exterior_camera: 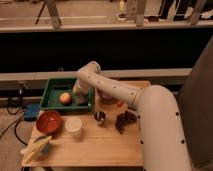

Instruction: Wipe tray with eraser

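The dark-green tray (51, 89) sits at the back left of the wooden table. An orange ball (65, 98) lies in its middle. My gripper (80, 96) is low inside the tray's right part, just right of the ball, with the white arm reaching in from the right. A pale patch (76, 90) shows at the gripper, but I cannot tell whether it is the eraser. No separate eraser shows anywhere else.
In front of the tray stand a red bowl (48, 121) and a white cup (74, 127). A small metal cup (100, 117) and dark grapes (126, 120) are to the right. Yellowish food (35, 148) lies at the front left corner. A railing runs behind the table.
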`<state>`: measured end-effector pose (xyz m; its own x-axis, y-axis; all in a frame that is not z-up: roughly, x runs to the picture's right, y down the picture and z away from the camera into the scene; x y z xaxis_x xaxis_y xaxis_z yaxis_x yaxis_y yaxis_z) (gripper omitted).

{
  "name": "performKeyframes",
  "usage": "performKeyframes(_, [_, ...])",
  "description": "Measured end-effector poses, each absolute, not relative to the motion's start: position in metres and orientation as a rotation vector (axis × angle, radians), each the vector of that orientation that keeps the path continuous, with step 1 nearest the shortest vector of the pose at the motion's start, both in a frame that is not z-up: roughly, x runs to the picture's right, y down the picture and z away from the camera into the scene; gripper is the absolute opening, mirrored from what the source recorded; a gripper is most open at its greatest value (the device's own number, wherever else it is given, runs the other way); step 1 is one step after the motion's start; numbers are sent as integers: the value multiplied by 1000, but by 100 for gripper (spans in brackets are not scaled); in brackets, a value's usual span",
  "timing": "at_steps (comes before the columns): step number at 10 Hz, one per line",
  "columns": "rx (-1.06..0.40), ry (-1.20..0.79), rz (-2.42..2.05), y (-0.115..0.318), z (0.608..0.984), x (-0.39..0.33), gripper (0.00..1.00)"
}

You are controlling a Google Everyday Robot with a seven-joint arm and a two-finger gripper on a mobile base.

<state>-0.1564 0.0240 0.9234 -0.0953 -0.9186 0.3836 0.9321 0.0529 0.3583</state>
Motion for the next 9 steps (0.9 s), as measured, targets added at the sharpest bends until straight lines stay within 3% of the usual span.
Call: performKeyframes(9, [-11,-683,-1603,51,892,-157,2])
